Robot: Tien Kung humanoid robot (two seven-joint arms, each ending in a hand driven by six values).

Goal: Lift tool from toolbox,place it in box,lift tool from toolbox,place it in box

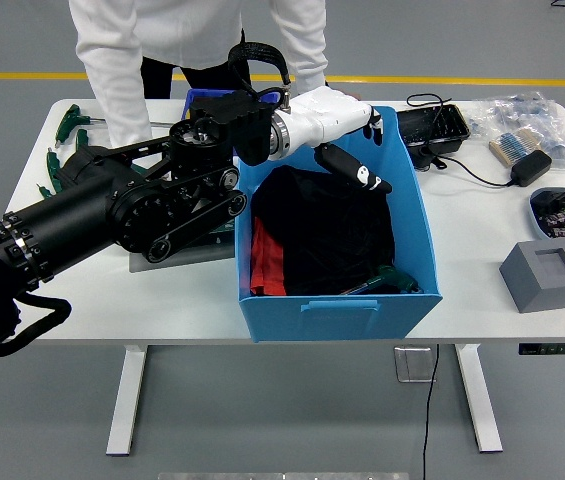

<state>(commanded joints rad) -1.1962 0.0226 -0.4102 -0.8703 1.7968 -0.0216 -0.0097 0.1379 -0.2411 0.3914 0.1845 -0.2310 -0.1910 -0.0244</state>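
The left hand (337, 120), white with dark fingertips, hovers over the far part of the blue box (334, 300), its fingers loosely spread and holding nothing. A green-handled tool (387, 281) lies inside the box at its near right corner, on black cloth (327, 225). More green-handled tools (70, 125) lie on the white table (482, 240) at far left. A person's hand (330, 95) rests on the table's far edge behind the box.
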